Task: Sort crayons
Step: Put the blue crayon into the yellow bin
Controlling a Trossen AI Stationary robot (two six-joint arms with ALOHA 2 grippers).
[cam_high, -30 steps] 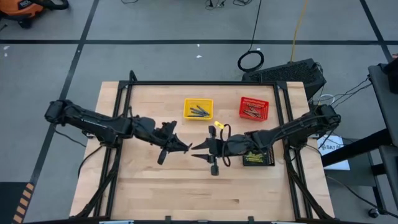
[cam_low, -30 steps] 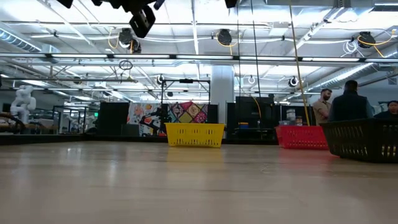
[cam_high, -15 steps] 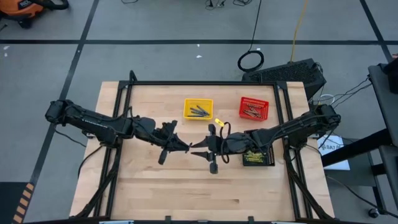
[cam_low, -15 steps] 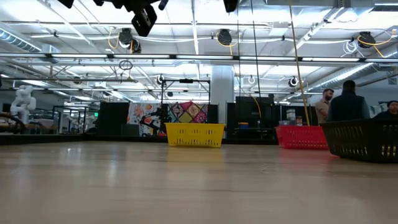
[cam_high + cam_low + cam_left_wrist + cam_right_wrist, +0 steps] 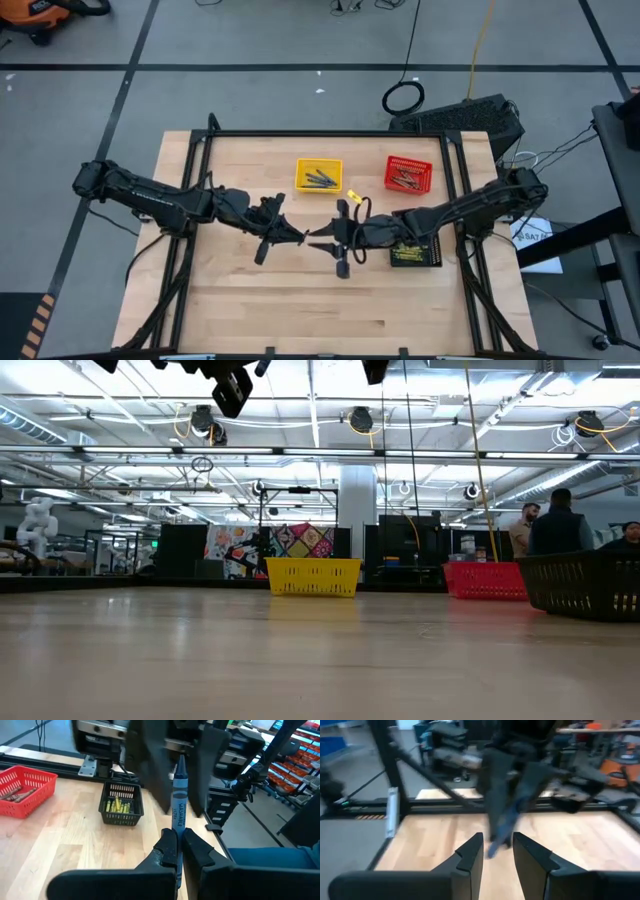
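My left gripper (image 5: 302, 238) hovers above the table's middle, shut on a blue crayon (image 5: 178, 800). My right gripper (image 5: 313, 240) faces it tip to tip from the right. It is open, and its two fingers (image 5: 150, 775) stand on either side of the crayon's pointed end with a gap showing on each side. The right wrist view shows that gripper (image 5: 497, 845) open, with the blurred crayon (image 5: 502, 830) beyond it. More crayons lie in the yellow basket (image 5: 318, 175), the red basket (image 5: 408, 174) and the black basket (image 5: 415, 254). My left gripper pinches the blue crayon's blunt end (image 5: 178, 824) between its two fingers. The fingers come about level from the table's left and lie across the crayon. It sticks up from the fingertips, lifted clear of the table.
The yellow and red baskets stand at the table's far middle and the black one at the right, under my right arm. A black frame (image 5: 330, 133) runs round the table's edges. The near half shows bare wood (image 5: 320, 310). People stand in the room beyond (image 5: 560, 520).
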